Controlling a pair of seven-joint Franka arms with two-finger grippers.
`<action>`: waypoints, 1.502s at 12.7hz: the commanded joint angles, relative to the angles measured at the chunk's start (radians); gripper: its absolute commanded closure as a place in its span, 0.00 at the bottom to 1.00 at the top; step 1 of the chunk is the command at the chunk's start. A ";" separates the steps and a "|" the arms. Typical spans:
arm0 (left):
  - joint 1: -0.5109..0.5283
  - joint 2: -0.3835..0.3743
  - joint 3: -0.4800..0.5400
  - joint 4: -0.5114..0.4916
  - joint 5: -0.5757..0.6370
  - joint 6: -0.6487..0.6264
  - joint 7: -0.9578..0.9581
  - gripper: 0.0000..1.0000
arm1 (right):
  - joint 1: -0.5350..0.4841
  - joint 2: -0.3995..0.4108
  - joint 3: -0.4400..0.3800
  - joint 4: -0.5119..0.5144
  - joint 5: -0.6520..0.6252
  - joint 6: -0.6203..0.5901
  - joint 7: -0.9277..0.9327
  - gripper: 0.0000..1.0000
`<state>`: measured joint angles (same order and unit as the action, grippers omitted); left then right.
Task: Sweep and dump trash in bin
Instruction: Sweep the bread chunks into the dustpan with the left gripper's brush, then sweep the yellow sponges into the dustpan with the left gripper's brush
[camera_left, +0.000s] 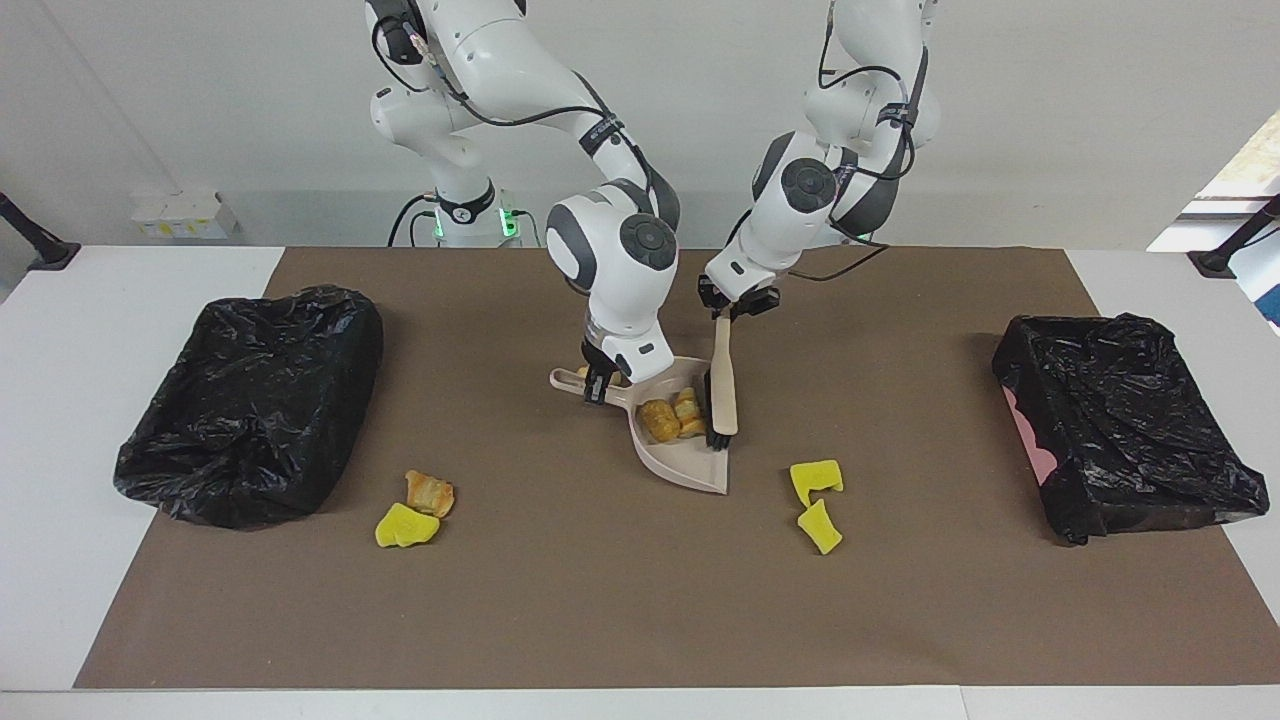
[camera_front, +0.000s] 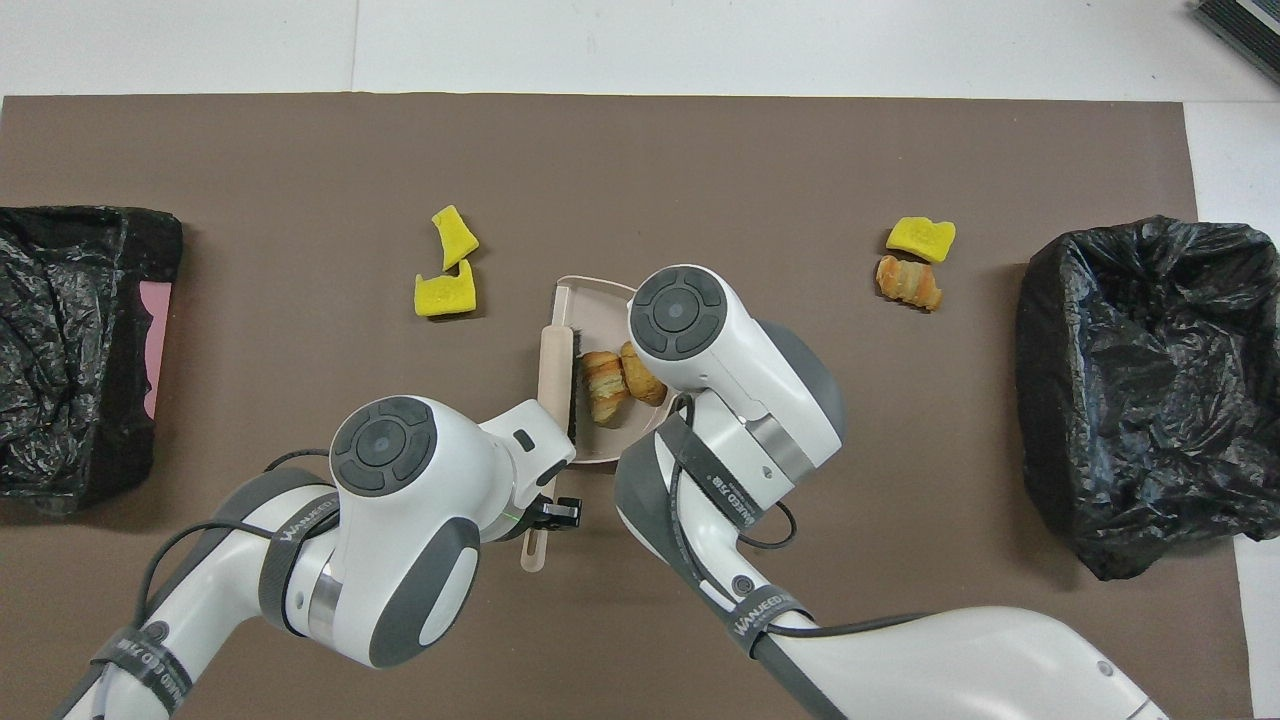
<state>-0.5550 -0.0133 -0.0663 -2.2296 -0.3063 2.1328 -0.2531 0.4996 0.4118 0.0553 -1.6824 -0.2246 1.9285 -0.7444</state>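
Near the robots, at the middle of the brown mat (camera_left: 560, 600), the left hand (camera_left: 727, 312) is closed on the handle of a brush (camera_left: 722, 385). The brush slopes down into a beige dustpan (camera_left: 690, 465), with its dark bristles at the open edge of the pan. Beside it, the right hand (camera_left: 597, 385) is closed on the handle of the dustpan and holds it on the mat.

Two brown bread-like pieces (camera_left: 672, 415) lie inside the dustpan, touching each other, just beside the bristles. In the overhead view they show between the brush and the right arm's wrist (camera_front: 612, 380).

Farther from the robots than the pan, toward the left arm's end, two yellow sponge chunks (camera_left: 818, 500) lie on the mat, almost touching. Toward the right arm's end, another yellow chunk (camera_left: 405, 527) lies against an orange-brown piece (camera_left: 430, 492).

At each end of the worktop (camera_left: 60, 400) stands one bin with a black bag: one bin (camera_left: 250, 400) at the right arm's end, near the last two pieces, and the other bin (camera_left: 1125, 420) at the left arm's end, with a bit of pink showing at its side.
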 joint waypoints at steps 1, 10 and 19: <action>-0.006 0.016 0.016 0.077 -0.023 -0.064 0.043 1.00 | -0.007 0.007 0.008 0.015 -0.024 -0.006 0.022 1.00; 0.292 0.167 0.022 0.363 0.242 -0.321 0.219 1.00 | 0.008 0.004 0.006 0.041 -0.108 -0.112 0.033 1.00; 0.440 0.315 0.022 0.490 0.401 -0.234 0.567 1.00 | 0.025 -0.007 0.009 0.035 -0.140 -0.168 0.098 1.00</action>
<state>-0.1214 0.2971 -0.0326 -1.7577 0.0724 1.8910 0.2723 0.5213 0.4109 0.0563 -1.6465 -0.3413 1.7813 -0.6854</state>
